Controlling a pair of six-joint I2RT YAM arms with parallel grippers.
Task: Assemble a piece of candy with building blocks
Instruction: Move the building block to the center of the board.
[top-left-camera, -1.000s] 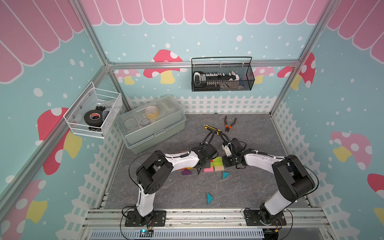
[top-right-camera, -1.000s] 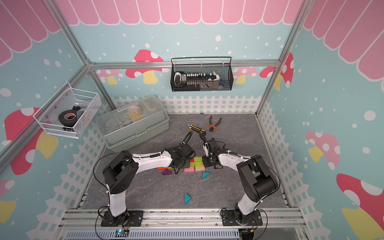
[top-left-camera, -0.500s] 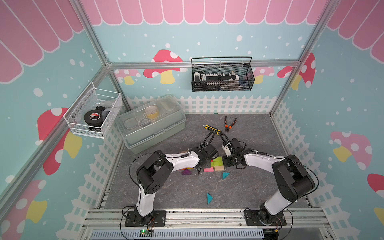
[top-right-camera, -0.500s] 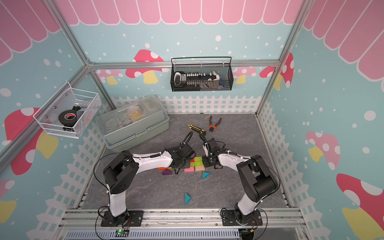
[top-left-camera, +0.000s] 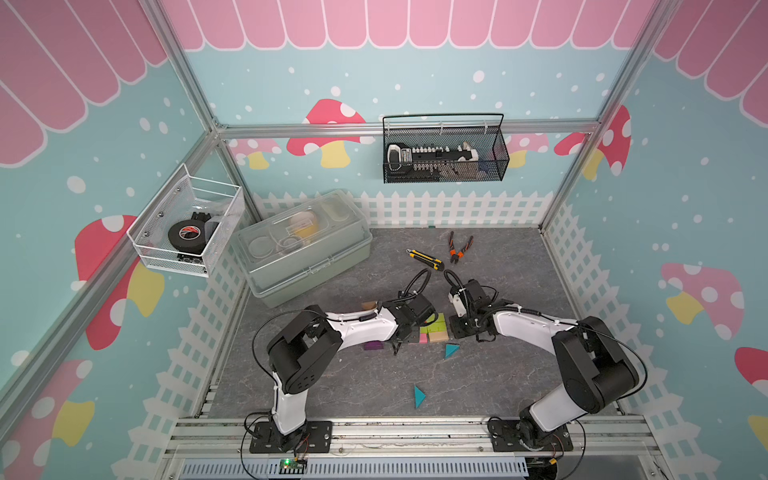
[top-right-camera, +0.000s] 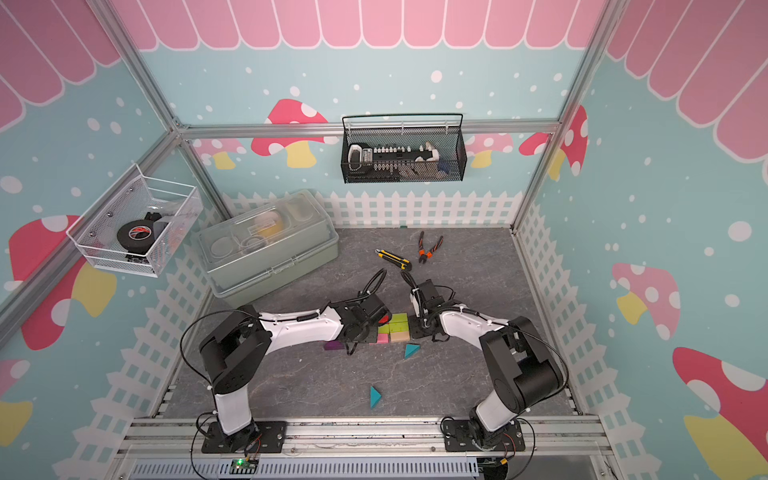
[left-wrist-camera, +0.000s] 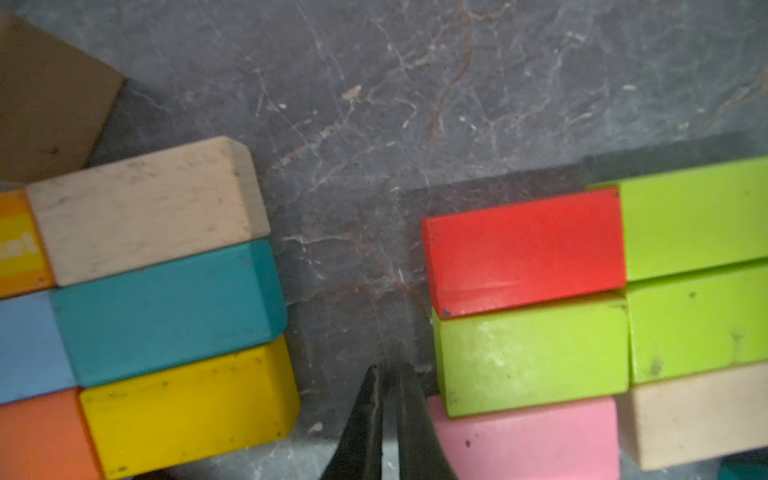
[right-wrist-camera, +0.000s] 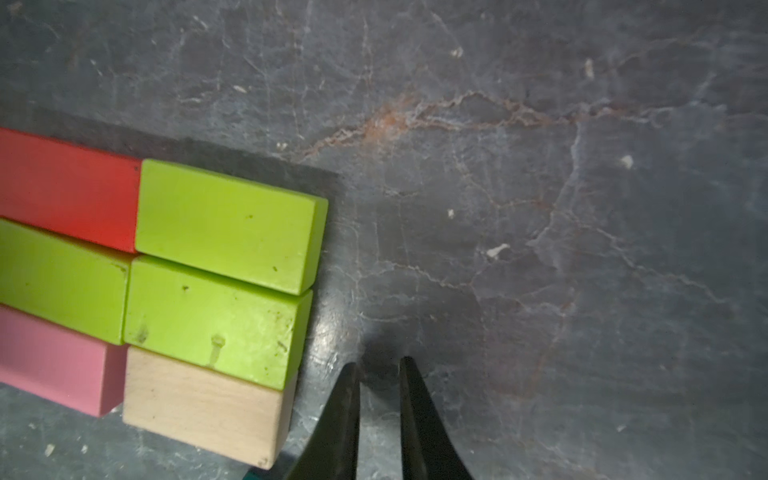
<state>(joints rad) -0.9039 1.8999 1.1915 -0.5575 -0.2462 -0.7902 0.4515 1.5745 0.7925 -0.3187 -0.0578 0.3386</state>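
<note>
Barely any change since a second ago: both end effectors, left end effector (left-wrist-camera: 388, 376) and right end effector (right-wrist-camera: 379, 368), still closed and empty, flanking the building blocks (top-left-camera: 432, 330) mid-desk, candy unfinished.

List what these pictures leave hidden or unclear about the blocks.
- Second block cluster (tan, teal, yellow block): in both top views the left arm covers it.
- Orange and blue blocks: cut by the left wrist frame edge.
- Printing on the orange-yellow block: blurred.
- Purple block: partly under the arm.
</note>
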